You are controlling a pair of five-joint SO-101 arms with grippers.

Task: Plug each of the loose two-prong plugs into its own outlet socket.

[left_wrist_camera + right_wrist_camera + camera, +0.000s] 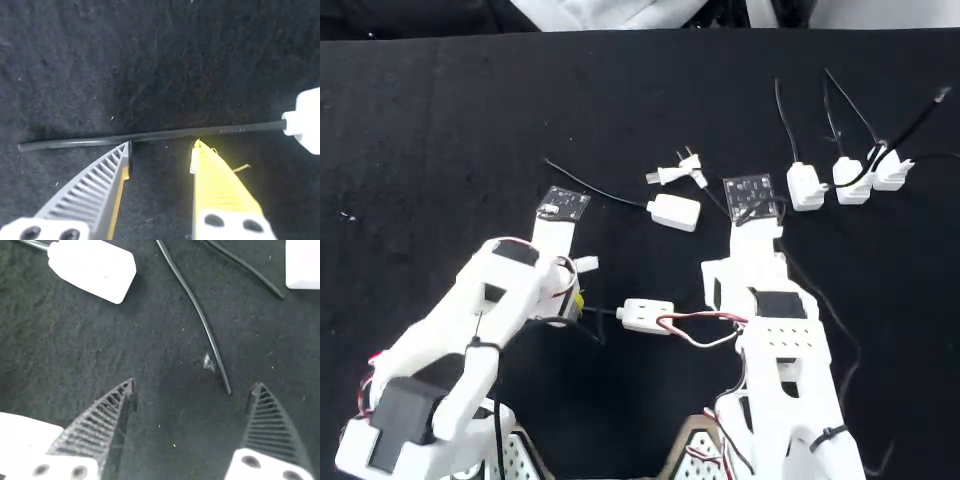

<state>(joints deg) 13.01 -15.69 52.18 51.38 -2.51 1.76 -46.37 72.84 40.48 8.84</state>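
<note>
Hovering over the black cloth worktop [75, 60], your left claw [161, 146] stands apart, tips just beside a thin black cable [75, 143]; your right claw [194, 385] gapes wide.

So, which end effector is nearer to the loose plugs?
Right. The right end effector sits nearer to the loose plugs; the left end effector is farther off, over the black cable.
</note>
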